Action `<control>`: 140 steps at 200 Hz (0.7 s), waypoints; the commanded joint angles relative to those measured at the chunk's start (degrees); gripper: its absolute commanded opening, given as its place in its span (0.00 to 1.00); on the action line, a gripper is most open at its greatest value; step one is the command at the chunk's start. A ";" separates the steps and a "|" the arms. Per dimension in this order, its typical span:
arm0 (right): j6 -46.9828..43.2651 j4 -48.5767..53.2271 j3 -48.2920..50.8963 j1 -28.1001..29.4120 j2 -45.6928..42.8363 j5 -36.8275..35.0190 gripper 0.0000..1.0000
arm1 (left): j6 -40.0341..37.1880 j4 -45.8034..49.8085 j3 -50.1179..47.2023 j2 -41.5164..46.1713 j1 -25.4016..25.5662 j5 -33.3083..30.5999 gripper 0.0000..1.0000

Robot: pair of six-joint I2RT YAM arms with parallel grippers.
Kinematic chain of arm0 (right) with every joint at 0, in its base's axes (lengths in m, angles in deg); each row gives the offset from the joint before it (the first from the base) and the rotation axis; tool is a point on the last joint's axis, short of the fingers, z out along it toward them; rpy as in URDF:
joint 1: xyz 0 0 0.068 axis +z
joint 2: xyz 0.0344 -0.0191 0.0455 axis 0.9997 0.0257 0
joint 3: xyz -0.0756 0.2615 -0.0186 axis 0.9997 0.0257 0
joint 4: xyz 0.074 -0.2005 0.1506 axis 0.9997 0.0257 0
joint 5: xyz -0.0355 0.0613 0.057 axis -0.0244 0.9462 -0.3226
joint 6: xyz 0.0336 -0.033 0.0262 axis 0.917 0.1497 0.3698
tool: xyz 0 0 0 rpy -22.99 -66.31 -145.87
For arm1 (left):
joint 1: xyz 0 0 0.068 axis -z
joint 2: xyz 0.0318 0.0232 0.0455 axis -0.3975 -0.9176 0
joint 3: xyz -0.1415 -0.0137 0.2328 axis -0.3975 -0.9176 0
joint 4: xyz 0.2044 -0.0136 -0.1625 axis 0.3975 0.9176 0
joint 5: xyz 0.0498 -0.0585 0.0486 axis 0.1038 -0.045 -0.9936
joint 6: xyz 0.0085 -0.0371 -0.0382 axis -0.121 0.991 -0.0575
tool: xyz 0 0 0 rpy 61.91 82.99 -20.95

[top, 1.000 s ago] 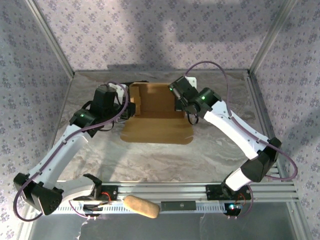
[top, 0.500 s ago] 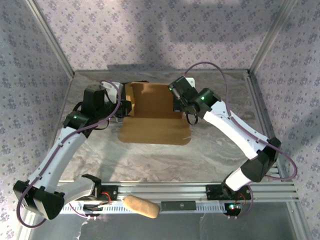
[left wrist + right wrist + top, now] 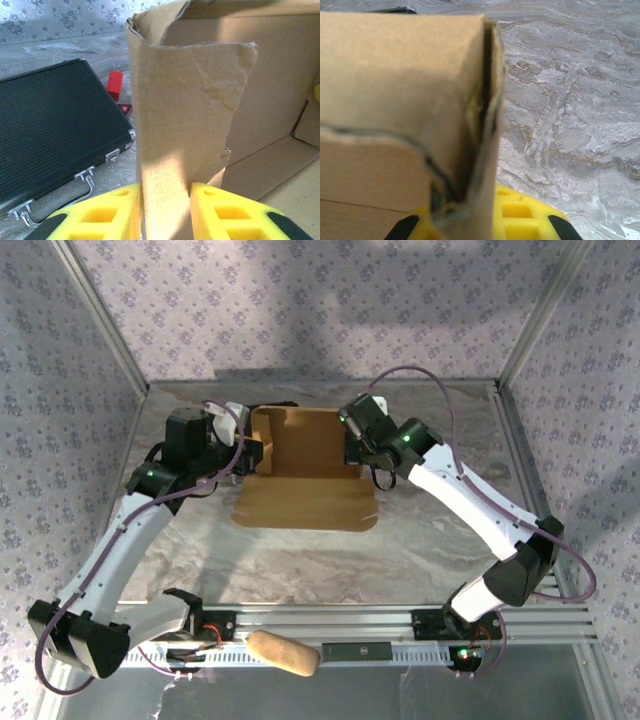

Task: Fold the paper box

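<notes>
The paper box (image 3: 305, 475) is a brown cardboard sheet lying mid-table, its rear half folded up into walls and its front flap flat toward me. My left gripper (image 3: 252, 455) is at the box's left wall. In the left wrist view the yellow fingers (image 3: 120, 212) straddle an upright, creased side flap (image 3: 185, 110), so that gripper (image 3: 166, 210) is part open around it. My right gripper (image 3: 352, 445) holds the right wall. In the right wrist view the doubled cardboard edge (image 3: 400, 75) runs down into the shut jaws of the gripper (image 3: 475, 215).
A black case (image 3: 50, 130) with metal latches lies just left of the box, with a small red item (image 3: 115, 85) behind it. A tan rounded lump (image 3: 283, 652) rests on the rail at the near edge. Metal frame posts border the marble table (image 3: 420, 540).
The left gripper has narrowed onto the box's left flap, which now stands upright. The left arm swung outward then settled, and the box's front flap slid slightly left. The right arm moved slightly left.
</notes>
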 commanded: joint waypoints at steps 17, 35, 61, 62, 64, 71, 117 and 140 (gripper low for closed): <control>-1.41 -1.58 0.31 1.12 -2.09 2.87 0.00 | -1.98 -2.67 -0.04 -0.96 -0.05 1.60 0.35; -1.59 -1.59 0.31 1.43 -2.12 4.16 0.00 | -2.77 -3.26 -0.05 -1.16 -0.05 1.38 0.36; -1.94 -1.20 0.09 1.31 -2.23 5.94 0.00 | -4.42 -3.82 -0.16 -1.32 -0.05 1.15 0.35; -1.94 -1.18 0.07 1.30 -2.24 5.97 0.00 | -4.47 -3.85 -0.10 -1.28 -0.05 1.15 0.34; -1.94 -1.16 0.05 1.30 -2.18 5.95 0.00 | -4.57 -3.81 -0.10 -1.32 -0.11 1.15 0.34; -1.94 -0.98 -0.02 1.22 -2.29 6.23 0.00 | -4.92 -3.76 0.05 -1.42 -0.06 1.28 0.31; -1.93 -0.81 -0.48 0.86 -2.10 7.68 0.00 | -5.71 -4.57 -0.38 -1.27 0.68 0.53 0.45; -1.94 -0.68 -0.56 0.86 -2.14 7.32 0.00 | -6.15 -4.58 -0.45 -1.20 0.83 -0.42 0.45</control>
